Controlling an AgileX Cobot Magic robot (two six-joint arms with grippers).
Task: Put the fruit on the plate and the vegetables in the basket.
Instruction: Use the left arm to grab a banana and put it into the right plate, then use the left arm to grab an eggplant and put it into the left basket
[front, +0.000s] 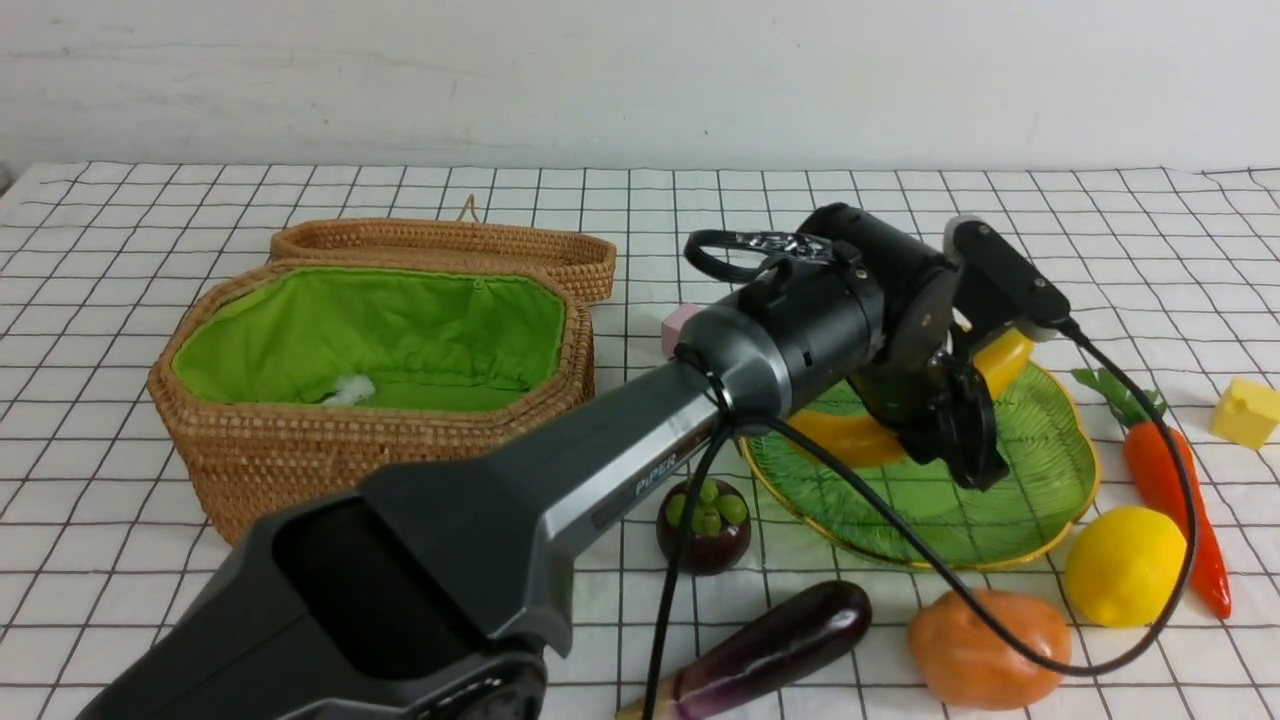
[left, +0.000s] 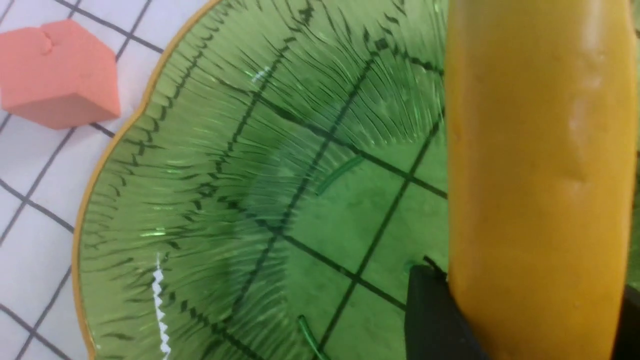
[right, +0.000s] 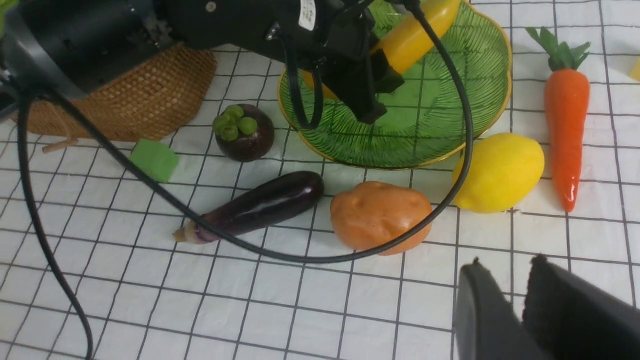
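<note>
My left gripper (front: 950, 430) is shut on the yellow banana (left: 535, 175) and holds it just above the green ribbed plate (front: 1040, 470). The black fingers (left: 430, 315) press both of its sides. In front of the plate lie the maroon mangosteen (front: 705, 525), the purple eggplant (front: 770, 645), the orange-brown potato (front: 985, 645) and the lemon (front: 1125, 565). The carrot (front: 1165, 490) lies to the plate's right. The wicker basket (front: 300, 440) stands open at the left with its green lining showing. My right gripper (right: 507, 280) hovers over bare cloth near the potato (right: 380, 215), narrowly open and empty.
Small foam cubes are scattered about: yellow (front: 1245, 412) at the far right, pink (front: 680, 325) behind the left arm beside the plate's rim, green (right: 154, 159) near the basket. The left arm's black cable (front: 1000, 650) loops over the potato.
</note>
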